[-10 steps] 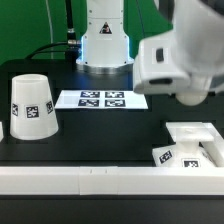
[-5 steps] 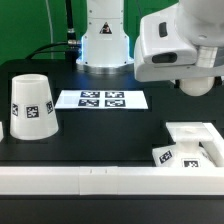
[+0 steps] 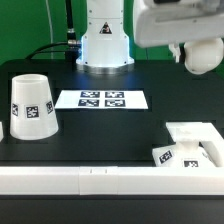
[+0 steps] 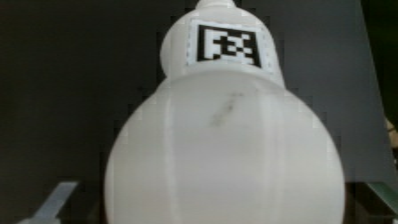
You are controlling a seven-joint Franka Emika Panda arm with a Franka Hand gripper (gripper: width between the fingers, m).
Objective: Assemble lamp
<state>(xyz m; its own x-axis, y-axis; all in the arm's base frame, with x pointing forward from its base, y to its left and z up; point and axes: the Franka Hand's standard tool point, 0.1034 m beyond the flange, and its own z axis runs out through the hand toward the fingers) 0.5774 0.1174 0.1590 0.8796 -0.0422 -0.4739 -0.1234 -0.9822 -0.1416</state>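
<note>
**Q:** Log entry. What do you have on the end effector?

**A:** I read the end effector [image 4: 214, 203] as clamped on the bulb [image 4: 222, 150]. In the wrist view the bulb's round body fills the lower middle of the frame, and a grey finger [image 4: 48, 200] shows beside it at the frame edge. The neck [image 4: 228, 45] points away from the camera and carries a black-and-white tag.

**Q:** Where does that put the bulb in the scene?

**A:** Up off the surface [image 3: 110, 135]. In the exterior view I see the arm [image 3: 175, 22] high at the far side, toward the exterior view's right. The white shapes there are blurred, so I cannot separate the bulb from the wrist in that picture.

**Q:** Other lamp parts?

**A:** The shade [image 3: 32, 103] stands wide end down at the exterior view's left, with its tag facing the camera. The base [image 3: 195, 135] lies near, at the exterior view's right, well apart from the shade. The marker board [image 3: 102, 99] lies flat between them, farther back, in front of the arm's pedestal [image 3: 105, 40].
</note>
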